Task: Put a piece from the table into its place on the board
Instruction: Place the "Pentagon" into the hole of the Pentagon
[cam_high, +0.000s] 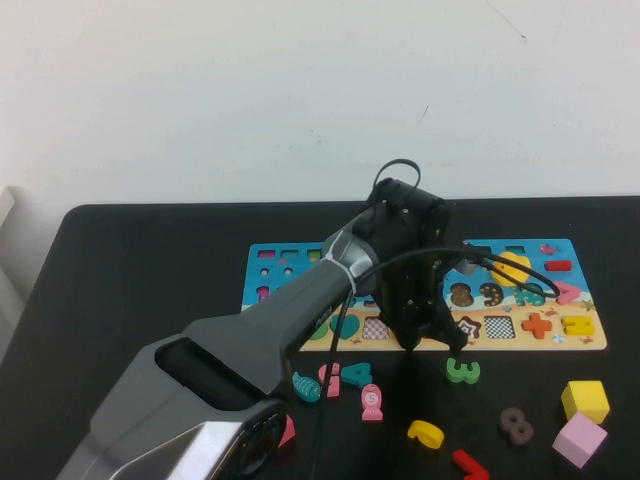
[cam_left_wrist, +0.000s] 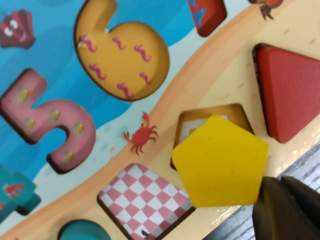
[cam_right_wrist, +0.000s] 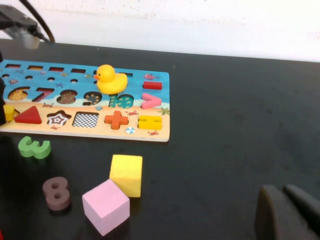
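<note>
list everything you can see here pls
table: 1, black, under everything
board: 1, blue and sandy, mid-table
pentagon piece: 1, yellow, skewed over its slot on the board's sandy strip
duck: 1, yellow, on the board
yellow cube: 1, table, front right
pink cube: 1, touching the yellow cube
green 3: 1, table, before the board
brown 8: 1, table, near the cubes
left tool: 1, black, shut, at the pentagon piece's edge
right tool: 1, black, shut, over the table's right side
</note>
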